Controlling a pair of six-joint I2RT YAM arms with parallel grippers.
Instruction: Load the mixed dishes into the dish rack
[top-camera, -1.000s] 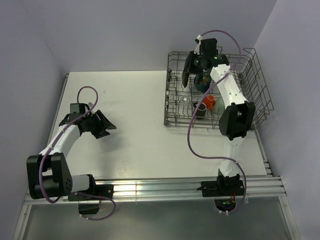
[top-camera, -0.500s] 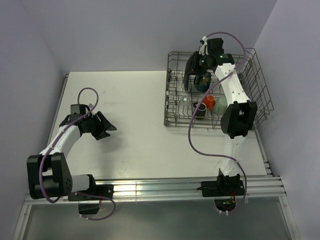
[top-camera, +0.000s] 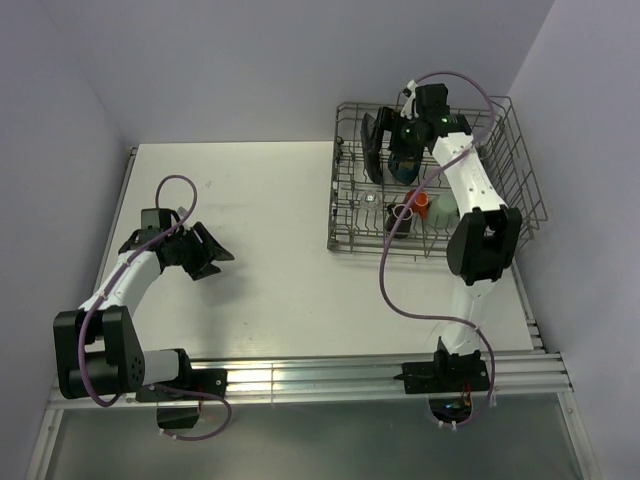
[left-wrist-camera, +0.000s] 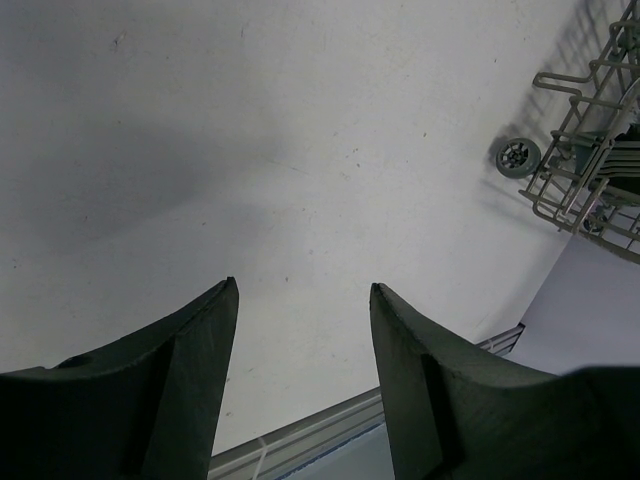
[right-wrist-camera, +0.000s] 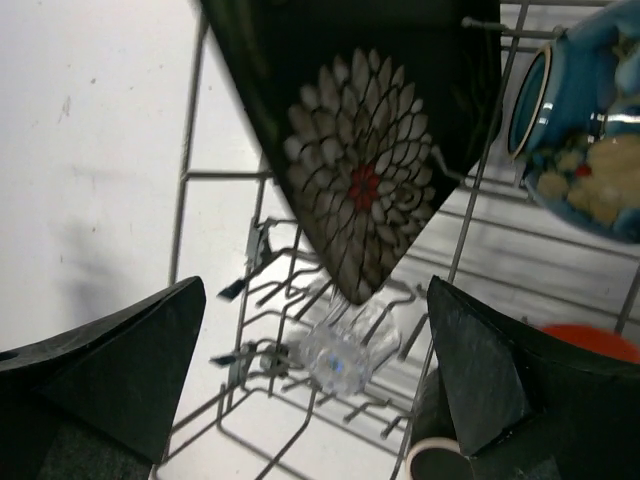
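We see the dark square plate (right-wrist-camera: 365, 170) standing on edge in the dish rack (top-camera: 520, 190), one corner pointing down. It lies at 9 o'clock from the right jaws, which gape wide and touch nothing. The left jaws, partly open and empty, hover over the surface (left-wrist-camera: 300, 120), well apart toward 9 o'clock.
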